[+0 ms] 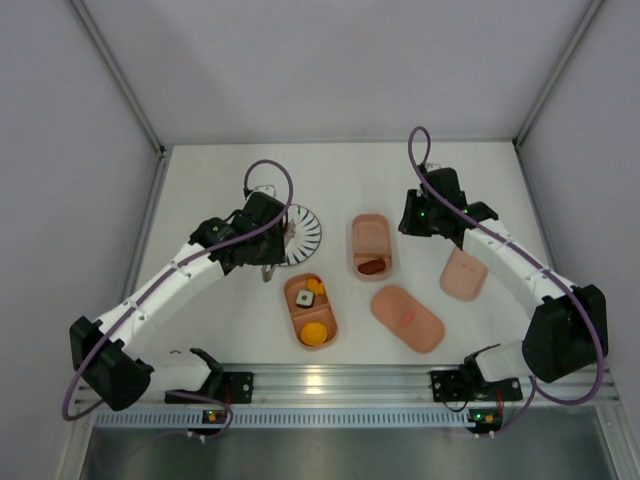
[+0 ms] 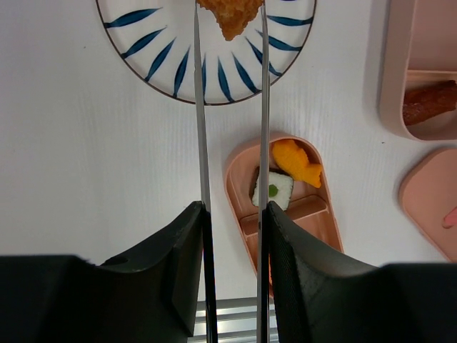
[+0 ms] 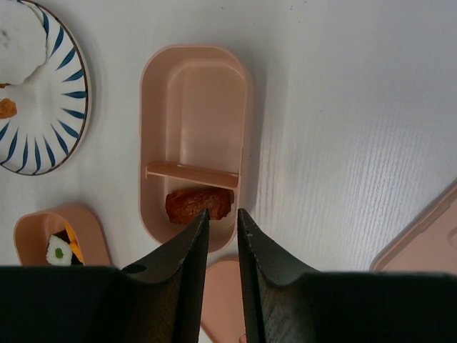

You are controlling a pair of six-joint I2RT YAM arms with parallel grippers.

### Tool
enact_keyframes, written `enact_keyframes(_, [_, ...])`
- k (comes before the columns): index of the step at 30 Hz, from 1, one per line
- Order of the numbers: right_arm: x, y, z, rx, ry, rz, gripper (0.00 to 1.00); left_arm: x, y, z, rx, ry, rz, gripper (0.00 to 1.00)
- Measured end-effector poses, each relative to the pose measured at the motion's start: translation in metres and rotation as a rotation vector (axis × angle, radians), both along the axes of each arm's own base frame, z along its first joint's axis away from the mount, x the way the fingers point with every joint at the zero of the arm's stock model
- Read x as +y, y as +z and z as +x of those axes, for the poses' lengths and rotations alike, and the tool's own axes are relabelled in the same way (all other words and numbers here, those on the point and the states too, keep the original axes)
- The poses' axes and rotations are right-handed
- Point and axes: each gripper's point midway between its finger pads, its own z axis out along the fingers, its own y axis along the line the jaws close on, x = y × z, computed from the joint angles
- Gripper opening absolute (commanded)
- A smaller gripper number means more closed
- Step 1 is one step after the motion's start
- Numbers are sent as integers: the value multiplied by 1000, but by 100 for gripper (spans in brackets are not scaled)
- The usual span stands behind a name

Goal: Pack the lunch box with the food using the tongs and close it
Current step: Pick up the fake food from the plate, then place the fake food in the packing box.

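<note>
Left gripper (image 2: 233, 211) is closed on the slim silvery metal tongs (image 2: 201, 107), with its black fingers (image 2: 178, 243) pressing the two thin arms from outside. The arms run almost parallel out over the round white plate with dark blue radial stripes (image 2: 143, 50). Their tips sit against either side of an orange-brown fried piece (image 2: 230, 16) on that plate; whether the piece is lifted clear cannot be told. Nearer than the plate and slightly right lies a salmon-pink oblong plastic near tray (image 1: 289, 305). Its far compartment holds an orange fish-shaped piece (image 2: 296, 163) and a white roll with a green centre (image 2: 272, 190); its near compartment holds a round orange piece (image 1: 315, 333). A matching far tray (image 3: 196, 100) lies right of the plate, with a dark brown piece (image 3: 198, 203) in its near compartment. Right gripper (image 3: 223, 214) hangs just beside the right of the far tray, fingers narrowly parted and holding nothing. A pink lid with a red mark (image 1: 407, 318) lies flat to the right of the near tray. A second pink lid (image 1: 464, 273) lies farther right, apart from it.
</note>
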Motion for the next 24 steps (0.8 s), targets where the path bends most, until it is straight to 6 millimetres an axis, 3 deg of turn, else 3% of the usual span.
enact_keyframes(14, [0, 0, 0, 0, -3, 0, 22, -32, 23, -10, -35, -102, -48, 16])
enact_keyframes(24, [-3, -1, 2, -5, -16, -14, 22, -85, 37, -31, -33, -284, -100, 16])
